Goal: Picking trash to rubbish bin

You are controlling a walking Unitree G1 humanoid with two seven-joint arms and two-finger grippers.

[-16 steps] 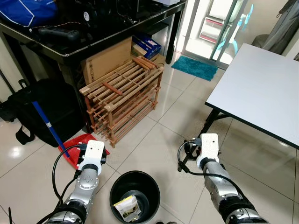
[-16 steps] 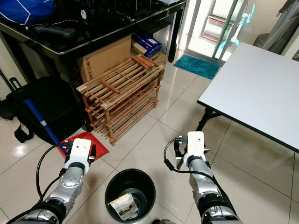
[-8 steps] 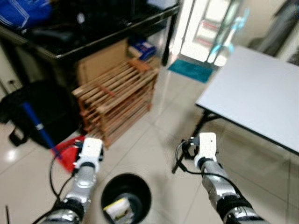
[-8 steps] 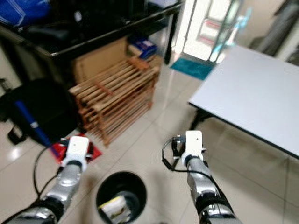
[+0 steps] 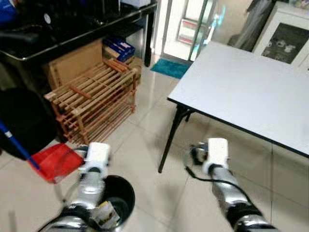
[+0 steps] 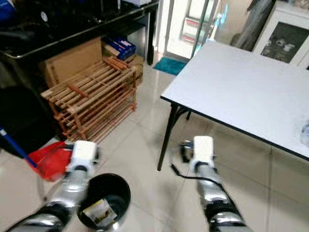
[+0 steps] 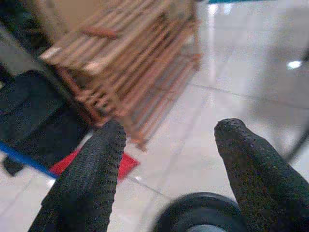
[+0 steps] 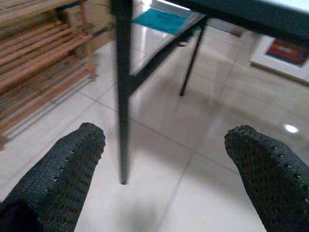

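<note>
A black bin (image 6: 104,200) is seen on the tiled floor (image 5: 145,159), just beside the left arm, with a crumpled packet (image 6: 98,211) lying inside it; its print is too blurred to be read. The left gripper (image 7: 166,159) is held above the bin's rim, its fingers (image 7: 91,164) spread wide and empty. The right gripper (image 8: 161,169) is held over the floor near a black leg (image 8: 122,87) of the grey worktop (image 5: 246,92), fingers (image 8: 260,159) likewise wide and empty. A wooden rack (image 5: 91,99) stands beside a cardboard box (image 5: 72,63) under a black desk (image 5: 72,34). A red dustpan (image 5: 53,162) with a blue handle lies near the bin. No writing can be read anywhere.
</note>
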